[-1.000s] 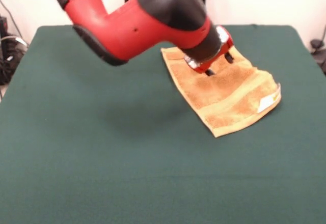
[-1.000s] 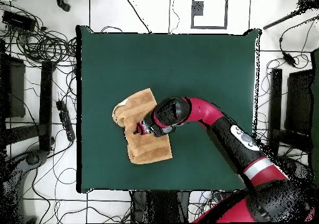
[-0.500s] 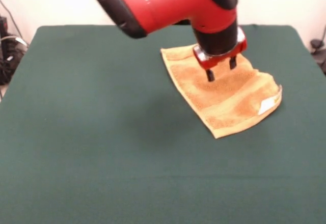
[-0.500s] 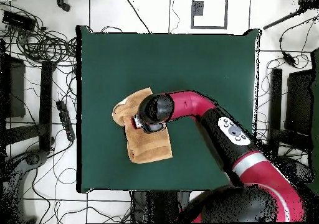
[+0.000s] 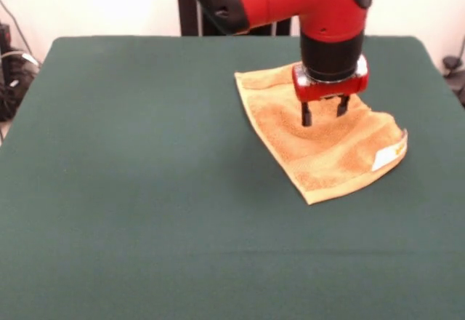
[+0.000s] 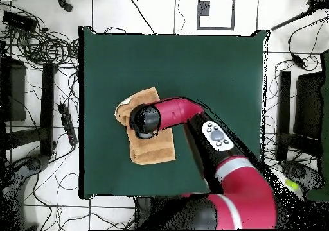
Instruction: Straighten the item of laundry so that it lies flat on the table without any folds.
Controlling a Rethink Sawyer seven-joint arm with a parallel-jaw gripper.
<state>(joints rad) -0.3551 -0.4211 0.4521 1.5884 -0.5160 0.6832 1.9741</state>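
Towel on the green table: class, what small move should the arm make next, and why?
Probably shift the open claw toward the towel's corner with the white label and lower it there. That corner looks raised and curled off the table, while the claw hangs above the towel's middle, gripping nothing.

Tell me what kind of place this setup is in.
Most likely a robotics lab or test room. A red arm with a gripper works over a towel on a green cloth-covered table, and the tiled floor around the table is strewn with cables and dark equipment.
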